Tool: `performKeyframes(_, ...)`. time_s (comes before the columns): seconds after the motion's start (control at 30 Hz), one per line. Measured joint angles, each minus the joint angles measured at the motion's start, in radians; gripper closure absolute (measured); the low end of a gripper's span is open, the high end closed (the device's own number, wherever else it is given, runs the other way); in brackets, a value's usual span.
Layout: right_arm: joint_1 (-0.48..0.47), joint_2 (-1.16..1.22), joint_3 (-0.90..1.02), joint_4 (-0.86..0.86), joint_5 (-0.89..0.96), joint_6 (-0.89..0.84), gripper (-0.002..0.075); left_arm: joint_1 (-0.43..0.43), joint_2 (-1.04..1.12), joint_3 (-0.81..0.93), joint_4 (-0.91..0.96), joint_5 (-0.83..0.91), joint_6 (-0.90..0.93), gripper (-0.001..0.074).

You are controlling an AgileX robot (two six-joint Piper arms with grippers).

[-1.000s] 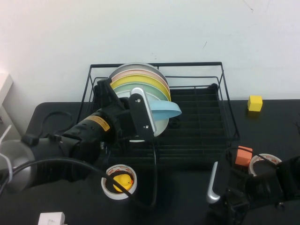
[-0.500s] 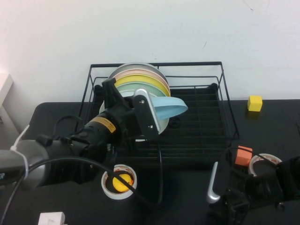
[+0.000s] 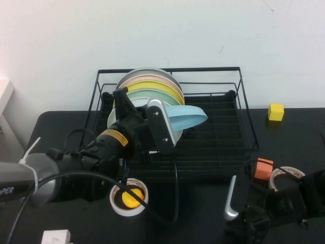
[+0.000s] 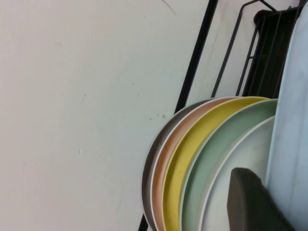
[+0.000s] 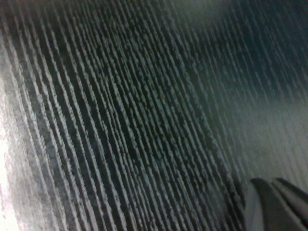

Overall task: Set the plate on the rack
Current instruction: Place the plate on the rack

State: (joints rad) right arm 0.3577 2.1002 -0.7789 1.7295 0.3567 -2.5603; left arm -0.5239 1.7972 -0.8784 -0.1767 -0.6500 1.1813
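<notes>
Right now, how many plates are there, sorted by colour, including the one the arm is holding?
Grey-brown plate: 1
Pink plate: 1
Yellow plate: 1
Green plate: 1
Mint-white plate: 1
Sky-blue plate, held by left gripper over rack: 1
Total: 6
Right gripper parked, shut.

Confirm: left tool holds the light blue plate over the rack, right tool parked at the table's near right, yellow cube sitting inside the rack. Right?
Wrong on one point: the yellow cube sits on the table right of the rack, outside it, as the high view shows. The rest holds: the left tool grips the light blue plate over the rack, and the right tool is parked shut at the near right.
</notes>
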Motion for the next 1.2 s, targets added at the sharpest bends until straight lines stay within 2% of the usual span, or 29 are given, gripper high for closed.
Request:
performKeyframes(0.13, 0.0, 0.0, 0.0, 0.0, 0.0, 0.0, 0.0721, 0.0, -0.02, 0.0, -0.006, 0.031, 0.0, 0.0643)
performKeyframes(0.4, 0.0, 0.001, 0.0, 0.002, -0.006, 0.0, 0.0721, 0.047, -0.132, 0.016, 0.115, 0.162, -0.146, 0.0644)
performKeyframes(0.7, 0.0, 0.007, 0.0, 0.002, -0.011, 0.0, 0.0721, 0.085, -0.14, 0.018, 0.283, 0.24, -0.265, 0.0644)
performKeyframes(0.87, 0.0, 0.009, 0.0, 0.002, -0.014, 0.002, 0.0721, 0.085, -0.127, 0.018, 0.359, 0.183, -0.272, 0.0644)
performKeyframes(1.2, 0.0, 0.009, 0.0, 0.002, -0.015, 0.004, 0.0721, 0.1, -0.066, 0.018, 0.362, 0.11, -0.27, 0.0644)
